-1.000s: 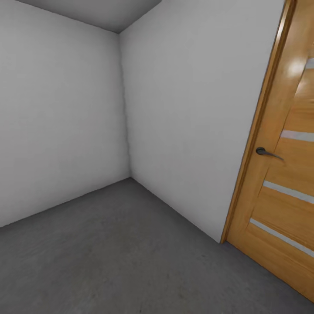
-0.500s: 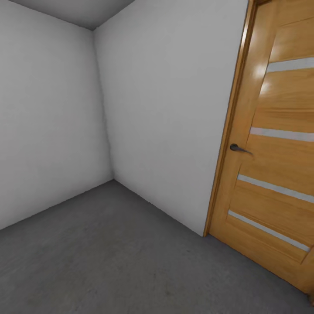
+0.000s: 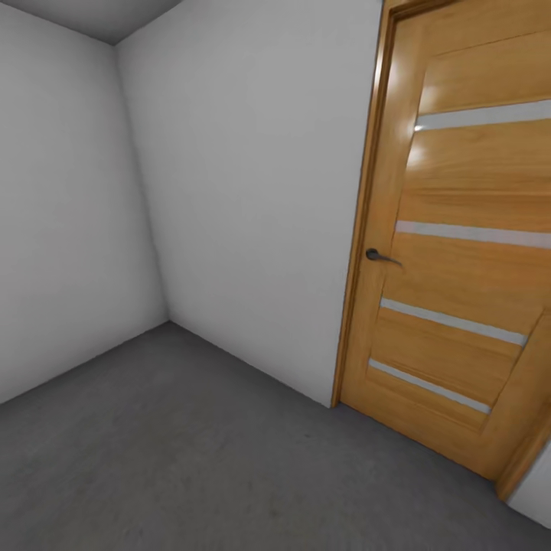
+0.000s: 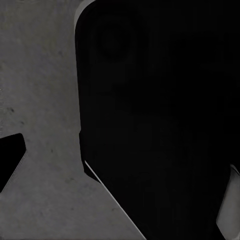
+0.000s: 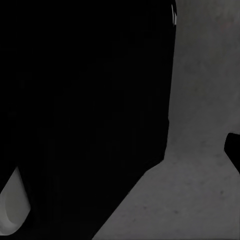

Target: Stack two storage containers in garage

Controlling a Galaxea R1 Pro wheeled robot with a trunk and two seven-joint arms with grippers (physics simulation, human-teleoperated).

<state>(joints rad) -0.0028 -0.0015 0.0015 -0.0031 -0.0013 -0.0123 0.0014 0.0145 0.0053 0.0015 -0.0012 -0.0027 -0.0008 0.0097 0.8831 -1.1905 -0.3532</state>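
I face a corner of plain grey-white walls over the dark grey speckled concrete floor, with a honey-coloured wooden plank door and its dark lever handle to my right. My wrist cameras look past black bodywork onto that concrete, and I cannot tell how either of my grippers is set.

The floor lay open across the lower half of the head view, dark grey concrete running unbroken into the corner at left. Grey-white walls closed it off at the left and centre of the frame. At right, a shut wooden door blocked the way, its dark handle pointing away from the wall beside it.
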